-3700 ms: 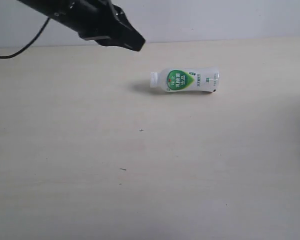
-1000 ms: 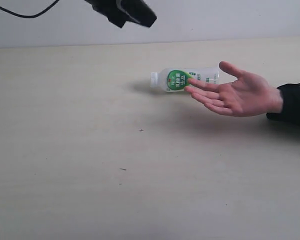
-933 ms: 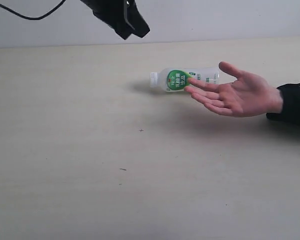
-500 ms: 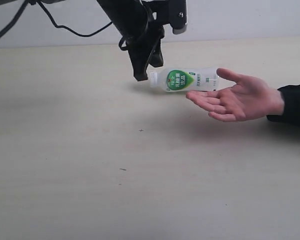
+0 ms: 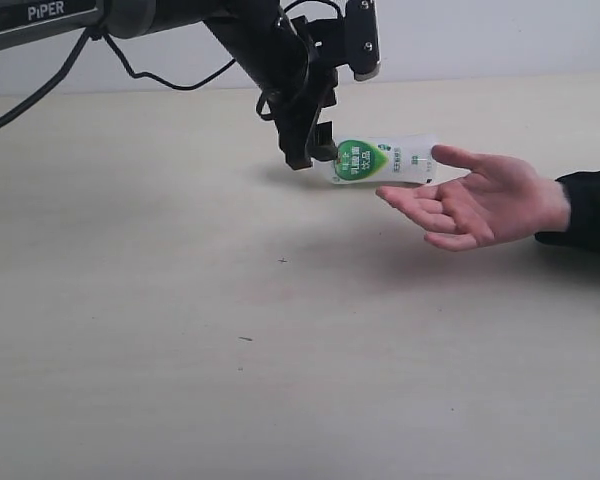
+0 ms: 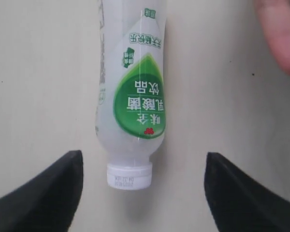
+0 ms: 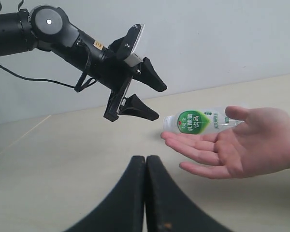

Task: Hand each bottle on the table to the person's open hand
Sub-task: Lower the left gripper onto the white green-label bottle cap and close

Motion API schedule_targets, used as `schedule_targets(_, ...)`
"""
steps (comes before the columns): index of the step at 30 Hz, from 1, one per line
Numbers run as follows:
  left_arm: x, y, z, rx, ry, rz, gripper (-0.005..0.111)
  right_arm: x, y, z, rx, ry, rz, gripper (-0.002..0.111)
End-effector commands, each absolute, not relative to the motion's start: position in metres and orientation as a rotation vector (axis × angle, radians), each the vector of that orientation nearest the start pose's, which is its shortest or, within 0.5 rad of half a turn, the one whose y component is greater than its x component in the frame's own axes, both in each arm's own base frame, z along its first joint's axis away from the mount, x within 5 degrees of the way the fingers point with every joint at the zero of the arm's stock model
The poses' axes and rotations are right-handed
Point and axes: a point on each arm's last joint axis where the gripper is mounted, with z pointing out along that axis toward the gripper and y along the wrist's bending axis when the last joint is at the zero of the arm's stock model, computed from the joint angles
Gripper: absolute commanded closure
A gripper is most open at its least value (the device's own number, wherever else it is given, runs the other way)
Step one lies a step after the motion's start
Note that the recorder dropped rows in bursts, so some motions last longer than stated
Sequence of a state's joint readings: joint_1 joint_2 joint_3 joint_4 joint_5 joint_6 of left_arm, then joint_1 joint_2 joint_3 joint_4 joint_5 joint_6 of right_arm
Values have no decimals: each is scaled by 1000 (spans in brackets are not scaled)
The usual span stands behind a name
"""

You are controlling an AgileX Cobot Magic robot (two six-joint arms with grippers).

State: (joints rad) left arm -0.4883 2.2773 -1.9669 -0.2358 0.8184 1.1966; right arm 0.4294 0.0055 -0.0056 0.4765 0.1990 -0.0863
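Note:
A white green-labelled bottle (image 5: 380, 161) lies on its side on the pale table (image 5: 180, 350), its white cap (image 6: 129, 175) pointing toward my left gripper (image 5: 312, 155). That gripper is open, its two black fingers spread either side of the cap end without touching it. In the left wrist view the left gripper (image 6: 142, 155) holds nothing and the bottle (image 6: 133, 96) lies between and beyond its tips. A person's open hand (image 5: 470, 198) hovers palm up by the bottle's base end. My right gripper (image 7: 146, 162) is shut and empty, well back from the bottle (image 7: 193, 122).
The person's dark sleeve (image 5: 585, 210) reaches in from the right edge. A black cable (image 5: 40, 90) trails from the left arm across the back left. A pale wall (image 5: 480, 35) stands behind the table.
The left arm has come down from above to the bottle's cap end and its jaws have opened. The person's hand has reached in. The bottle has not moved.

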Motion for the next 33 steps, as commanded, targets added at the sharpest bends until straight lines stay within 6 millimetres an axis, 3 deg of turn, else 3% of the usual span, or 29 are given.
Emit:
schedule_targets(1, 446, -256, 195, 1778, 1827, -31, 35, 47, 31, 197, -123, 1703, 677, 108)
schedule_targets(15, 456, -259, 179, 1724, 1801, 16, 33, 47, 31, 197, -123, 1703, 677, 108)
schedule_targets(24, 456, -258, 179, 1731, 1801, 21, 32, 47, 31, 197, -123, 1703, 677, 108)
schedule_targets(33, 465, -246, 179, 1733, 1787, 148, 32, 47, 31, 197, -123, 1703, 677, 108)
